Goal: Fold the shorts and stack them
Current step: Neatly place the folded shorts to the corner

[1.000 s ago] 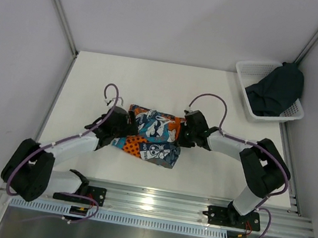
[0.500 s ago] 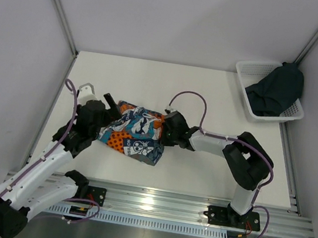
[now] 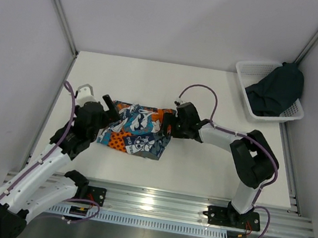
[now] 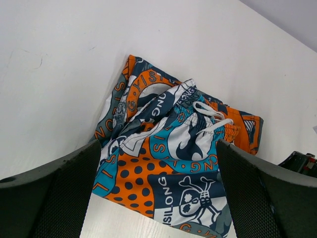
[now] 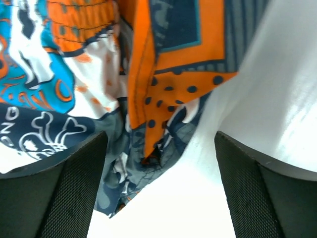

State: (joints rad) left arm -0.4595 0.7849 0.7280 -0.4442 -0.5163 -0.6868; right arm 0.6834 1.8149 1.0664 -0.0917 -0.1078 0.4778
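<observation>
While the plain dark shorts point(image 3: 277, 88) sit heaped in the white basket point(image 3: 246, 69) far right, the printed shorts point(image 3: 138, 132) lie crumpled mid-bench point(image 3: 152, 82) between the left claw point(image 3: 111, 110) and right claw point(image 3: 168, 126), both spread wide, gripping nothing.

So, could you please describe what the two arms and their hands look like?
The left arm and right arm share white links, bulky black joints and a looping purple cable each. The left hand and right hand are black, with mesh-textured pads.

White table point(image 3: 152, 82) (matte) between pale grey walls point(image 3: 178, 21)
</observation>
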